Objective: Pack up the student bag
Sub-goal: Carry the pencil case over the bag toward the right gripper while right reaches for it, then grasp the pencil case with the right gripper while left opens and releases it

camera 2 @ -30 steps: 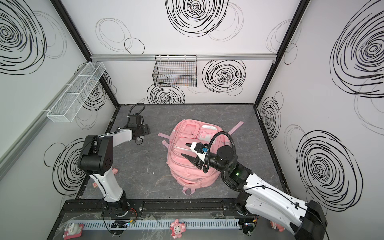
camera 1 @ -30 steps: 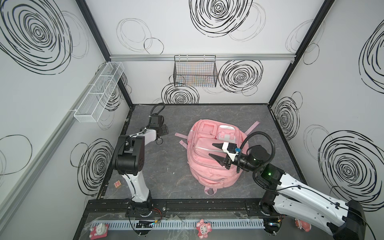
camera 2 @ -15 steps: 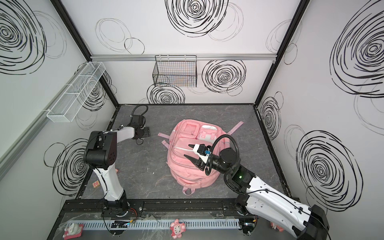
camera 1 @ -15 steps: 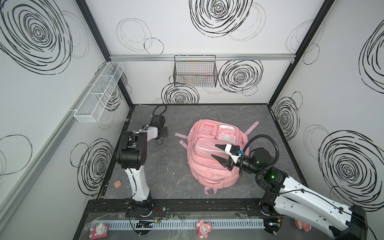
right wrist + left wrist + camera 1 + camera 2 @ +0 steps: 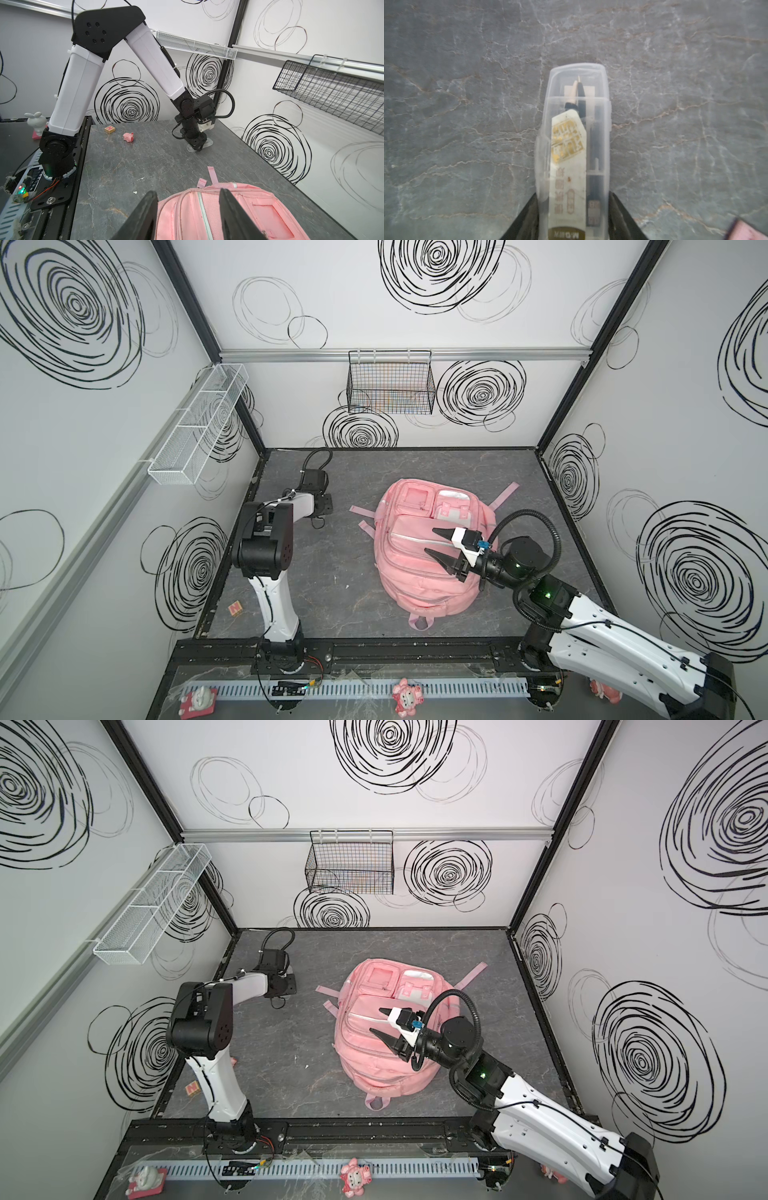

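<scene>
My floor is a dark grey, veined table [image 5: 332, 580], boxed in by white walls [image 5: 332, 290] scrawled with black spirals. The student bag [image 5: 415, 580] lies near the table's middle, on its back with the front pockets up. A black wire basket [image 5: 390, 385] hangs on the wall beyond the bag's strap end. A white mesh shelf [image 5: 199, 427] runs along the wall on my left arm's side of the bag. A small wooden block [image 5: 235, 608] sits well apart from the bag's loop end, on that same side.

Since a second ago the bag has not moved. My right gripper [image 5: 432, 540] has only crept a little across it. My left arm has folded tighter, its elbow swung slightly toward the bag.

The bag's long axis runs from my bases toward the basket wall, nearly straight. Its top loop [image 5: 419, 620] points at my bases, and its straps [image 5: 507, 497] splay out at the far end.

My right gripper hovers over the bag's middle pocket, jaws about half apart with nothing between them. My left gripper [image 5: 573, 194] is down on the table, near the bag's strap end. Its jaws press against both long sides of a clear case [image 5: 575, 116] with a drawing compass inside, lying flat on the stone.
</scene>
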